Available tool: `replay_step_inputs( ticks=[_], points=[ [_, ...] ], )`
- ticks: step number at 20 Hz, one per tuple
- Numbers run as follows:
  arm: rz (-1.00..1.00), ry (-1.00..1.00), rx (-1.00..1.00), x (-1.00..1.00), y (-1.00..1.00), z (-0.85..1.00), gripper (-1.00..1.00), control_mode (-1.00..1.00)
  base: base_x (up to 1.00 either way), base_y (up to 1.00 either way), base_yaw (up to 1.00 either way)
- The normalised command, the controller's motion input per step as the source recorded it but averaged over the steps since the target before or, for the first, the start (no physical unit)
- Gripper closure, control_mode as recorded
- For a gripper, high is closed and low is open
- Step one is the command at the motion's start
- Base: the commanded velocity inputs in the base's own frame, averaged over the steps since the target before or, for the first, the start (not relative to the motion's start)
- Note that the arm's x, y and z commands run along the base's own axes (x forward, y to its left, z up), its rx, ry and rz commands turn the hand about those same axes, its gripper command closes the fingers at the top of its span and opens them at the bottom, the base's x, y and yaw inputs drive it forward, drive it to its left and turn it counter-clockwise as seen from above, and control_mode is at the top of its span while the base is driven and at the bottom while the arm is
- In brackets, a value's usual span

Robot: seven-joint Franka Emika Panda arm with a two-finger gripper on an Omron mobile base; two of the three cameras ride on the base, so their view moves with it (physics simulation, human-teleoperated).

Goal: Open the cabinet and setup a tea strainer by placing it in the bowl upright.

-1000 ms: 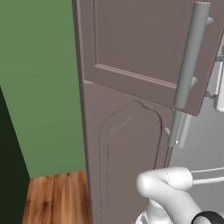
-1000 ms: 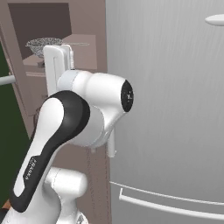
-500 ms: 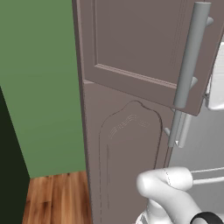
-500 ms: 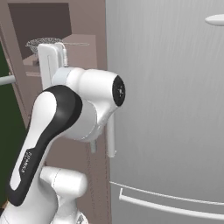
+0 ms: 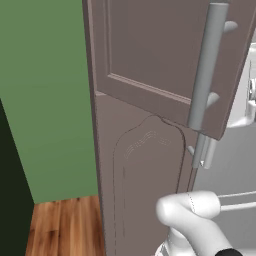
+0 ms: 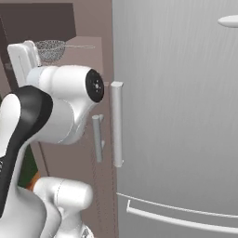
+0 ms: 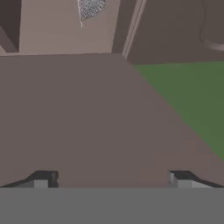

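The cabinet door stands open, its long grey bar handle swung out. The tea strainer sits on a shelf inside. The gripper has its jaws wide apart and holds nothing

tea strainer cropped at top, cabinet door cropped

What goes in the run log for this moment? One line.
cabinet door: open | tea strainer: on shelf inside | gripper: open, empty | bowl: unseen
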Motion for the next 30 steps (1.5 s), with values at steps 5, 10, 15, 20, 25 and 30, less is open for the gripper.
replay_step_inputs(
  ticks=[5,10,15,20,25,30],
  points=[
    [0.05,0.0,-0.06,-0.07,0.67,0.0,-1.0,-1.0,0.0,0.0,0.0],
    [0.04,0.0,-0.07,-0.18,0.8,0.0,-1.0,-1.0,0.0,0.0,0.0],
    [0.06,0.0,-0.07,-0.24,0.85,0.0,-1.0,-1.0,0.0,0.0,0.0],
    [0.05,0.0,-0.06,-0.15,0.68,0.0,-1.0,-1.0,0.0,0.0,0.0],
    [0.02,0.0,-0.06,-0.05,0.35,0.0,-1.0,-1.0,0.0,0.0,0.0],
    [0.0,0.0,-0.07,0.0,0.14,0.01,-1.0,-1.0,0.0,0.0,0.0]
  ],
)
